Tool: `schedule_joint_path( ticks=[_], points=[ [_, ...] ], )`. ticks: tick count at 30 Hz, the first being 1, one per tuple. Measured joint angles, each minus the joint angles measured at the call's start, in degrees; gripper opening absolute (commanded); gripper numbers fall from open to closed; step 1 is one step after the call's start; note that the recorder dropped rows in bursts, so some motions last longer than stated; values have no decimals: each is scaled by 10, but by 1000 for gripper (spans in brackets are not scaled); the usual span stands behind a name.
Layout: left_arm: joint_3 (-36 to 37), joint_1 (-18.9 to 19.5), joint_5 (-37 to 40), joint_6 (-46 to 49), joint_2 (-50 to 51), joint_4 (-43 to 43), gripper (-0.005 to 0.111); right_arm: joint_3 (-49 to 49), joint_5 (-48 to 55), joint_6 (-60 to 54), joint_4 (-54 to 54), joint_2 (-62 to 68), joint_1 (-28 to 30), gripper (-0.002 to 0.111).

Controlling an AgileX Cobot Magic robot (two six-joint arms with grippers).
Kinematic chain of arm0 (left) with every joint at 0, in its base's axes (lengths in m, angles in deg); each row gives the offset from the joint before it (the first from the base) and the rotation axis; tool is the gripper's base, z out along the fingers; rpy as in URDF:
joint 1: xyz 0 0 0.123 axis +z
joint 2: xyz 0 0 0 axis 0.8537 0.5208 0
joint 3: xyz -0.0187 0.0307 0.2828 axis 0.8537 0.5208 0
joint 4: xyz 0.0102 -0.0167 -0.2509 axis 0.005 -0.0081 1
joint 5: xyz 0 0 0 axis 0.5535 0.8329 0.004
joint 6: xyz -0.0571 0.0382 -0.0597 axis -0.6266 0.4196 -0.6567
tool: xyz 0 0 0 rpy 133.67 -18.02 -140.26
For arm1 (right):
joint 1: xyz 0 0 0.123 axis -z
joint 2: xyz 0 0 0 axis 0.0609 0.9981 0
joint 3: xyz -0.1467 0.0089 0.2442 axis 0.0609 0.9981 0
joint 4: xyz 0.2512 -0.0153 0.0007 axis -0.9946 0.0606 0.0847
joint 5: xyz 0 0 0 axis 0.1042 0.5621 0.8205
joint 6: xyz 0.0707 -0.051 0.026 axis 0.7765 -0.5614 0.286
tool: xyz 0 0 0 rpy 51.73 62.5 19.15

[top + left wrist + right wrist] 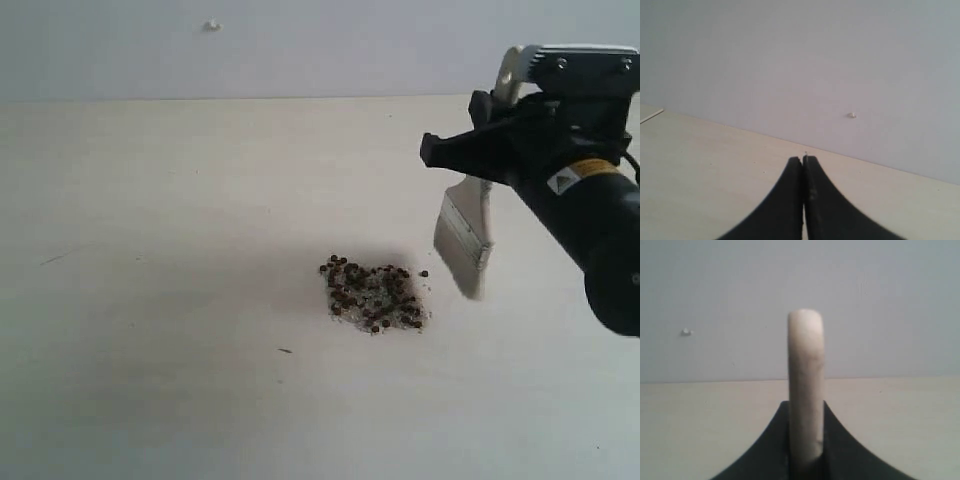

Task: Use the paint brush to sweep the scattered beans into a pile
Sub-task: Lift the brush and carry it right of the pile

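The beans (375,295) lie in one compact pile of reddish-brown dots mixed with white grains, a little right of the table's middle. The paint brush (464,238) hangs just right of the pile with its bristles pointing down. Its silver ferrule faces the pile. My right gripper (478,140) is shut on the brush's handle above the ferrule. In the right wrist view the cream handle (806,360) stands up between the black jaws of the right gripper (806,405). My left gripper (803,159) is shut with nothing in it, over bare table, and the exterior view does not show it.
One stray bean (424,273) sits at the pile's upper right edge. A dark speck (285,350) and a faint scratch (55,258) mark the pale table (160,200). A grey wall (300,40) with a small white spot (212,25) closes the far side.
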Motion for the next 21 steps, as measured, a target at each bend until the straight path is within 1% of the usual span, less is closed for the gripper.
schedule_joint_path(
  ticks=[2, 4, 6, 8, 9, 10, 11, 14, 15, 16, 17, 19, 20, 21],
  points=[
    [0, 0, 0, 0, 0, 0, 0, -27, 56, -51, -15, -19, 3, 0],
    [0, 0, 0, 0, 0, 0, 0, -68, 136, -101, -25, -44, 21, 0],
    [0, 0, 0, 0, 0, 0, 0, -124, 248, -148, -30, -66, 51, 0],
    [0, 0, 0, 0, 0, 0, 0, -191, 381, -186, -33, -78, 89, 0],
    [0, 0, 0, 0, 0, 0, 0, -261, 508, -207, -36, -81, 127, 0],
    [0, 0, 0, 0, 0, 0, 0, -295, 588, -216, -36, -80, 151, 0],
    [0, 0, 0, 0, 0, 0, 0, -349, 683, -227, -35, -70, 182, 0],
    [0, 0, 0, 0, 0, 0, 0, -441, 898, -244, -35, -22, 259, 0],
    [0, 0, 0, 0, 0, 0, 0, -450, 916, -247, -38, -12, 268, 0],
    [0, 0, 0, 0, 0, 0, 0, -467, 979, -261, -57, 14, 291, 0],
    [0, 0, 0, 0, 0, 0, 0, -472, 1004, -271, -75, 29, 302, 0],
    [0, 0, 0, 0, 0, 0, 0, -474, 1077, -326, -169, 71, 332, 0],
    [0, 0, 0, 0, 0, 0, 0, -474, 1131, -365, -236, 104, 350, 0],
    [0, 0, 0, 0, 0, 0, 0, -474, 1152, -381, -269, 119, 356, 0]
  ],
)
